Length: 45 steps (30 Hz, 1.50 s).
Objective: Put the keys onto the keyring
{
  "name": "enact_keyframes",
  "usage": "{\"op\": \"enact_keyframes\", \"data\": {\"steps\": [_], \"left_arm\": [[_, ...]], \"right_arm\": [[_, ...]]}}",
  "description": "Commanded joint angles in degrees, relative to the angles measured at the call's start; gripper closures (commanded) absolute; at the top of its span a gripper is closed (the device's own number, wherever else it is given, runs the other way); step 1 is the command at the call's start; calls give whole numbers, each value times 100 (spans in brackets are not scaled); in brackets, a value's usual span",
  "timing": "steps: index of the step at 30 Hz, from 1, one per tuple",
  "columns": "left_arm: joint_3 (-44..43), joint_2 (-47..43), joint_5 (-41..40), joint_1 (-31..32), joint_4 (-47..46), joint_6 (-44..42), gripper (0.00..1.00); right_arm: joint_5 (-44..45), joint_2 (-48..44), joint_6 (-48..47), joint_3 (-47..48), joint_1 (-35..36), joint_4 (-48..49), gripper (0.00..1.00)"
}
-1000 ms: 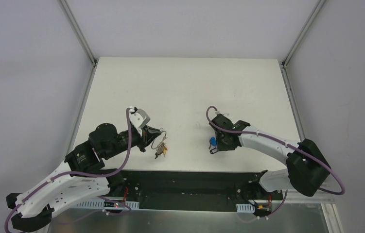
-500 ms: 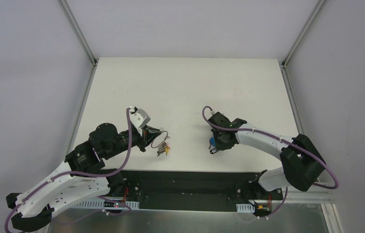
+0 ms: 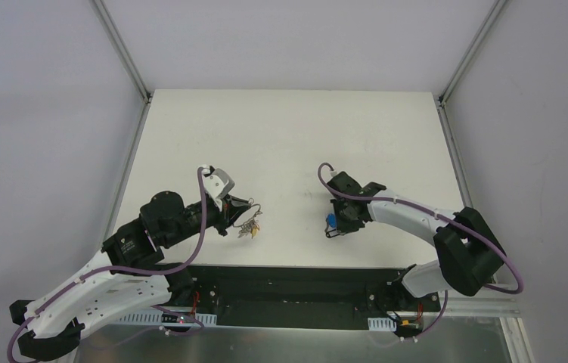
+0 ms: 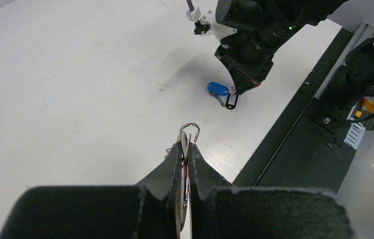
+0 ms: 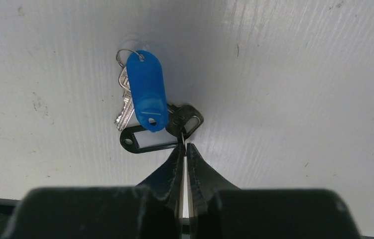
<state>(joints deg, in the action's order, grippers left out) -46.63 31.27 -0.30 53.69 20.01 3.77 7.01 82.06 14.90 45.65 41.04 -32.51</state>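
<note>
1. Right gripper (image 5: pixel 185 146) has just narrowed from part-open to almost shut. Its tips are pinching the edge of the black-headed silver metal key (image 5: pixel 188 118). Looks like a grip starting; nothing lifted yet.
2. Both keys lie flat on the matte white table (image 3: pixel 288 136) near its front edge, same spot as a second ago. The blue plastic-tagged silver key (image 5: pixel 146 92) overlaps the black one.
3. Left gripper (image 4: pixel 186 149) is fully closed on the thin silver wire keyring (image 4: pixel 188 130), held off the table and well apart from the keys. A small bunch of coloured-capped keys (image 3: pixel 249 230) dangles from it.
4. Blue key tag: glossy, oblong, rounded, with a punched hole. Black head: flat and frame-like. Blades: thin, toothed, shiny.
5. Judged: pickup step, threading not begun.
</note>
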Motion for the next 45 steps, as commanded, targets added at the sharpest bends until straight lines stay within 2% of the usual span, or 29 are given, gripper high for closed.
{"op": "enact_keyframes", "data": {"steps": [1,4,7,12,18,23,28,31,34,39,45], "left_arm": [[-71,-9,-43,37,-217,45,100],[-108,-7,-31,36,-198,20,100],[-97,-64,-23,37,-182,50,100],[-114,-103,19,36,-182,58,100],[-153,-160,175,29,-182,45,100],[-188,-247,332,32,-227,37,100],[-172,-386,604,38,-358,28,100],[-164,-478,851,33,-436,6,100],[-141,-611,1074,39,-557,-20,100],[-176,-666,1399,38,-656,-92,100],[-189,-638,1863,35,-861,-130,100]], "right_arm": [[-210,39,-22,143,-86,112,95],[-191,139,-31,177,-104,81,100],[-86,20,-30,171,-100,71,100],[-531,-595,58,426,-54,-496,100],[-1957,-1827,-60,794,199,-1201,100],[-3307,-2317,-127,1218,449,-1237,100],[-4814,-2507,46,1229,682,-297,100],[-5319,-2457,278,1244,853,298,100],[-5687,-2407,812,1144,1097,1283,100],[-5773,-2359,1536,1033,1554,2646,100],[-5267,-2277,2517,726,1831,4230,100]]}}
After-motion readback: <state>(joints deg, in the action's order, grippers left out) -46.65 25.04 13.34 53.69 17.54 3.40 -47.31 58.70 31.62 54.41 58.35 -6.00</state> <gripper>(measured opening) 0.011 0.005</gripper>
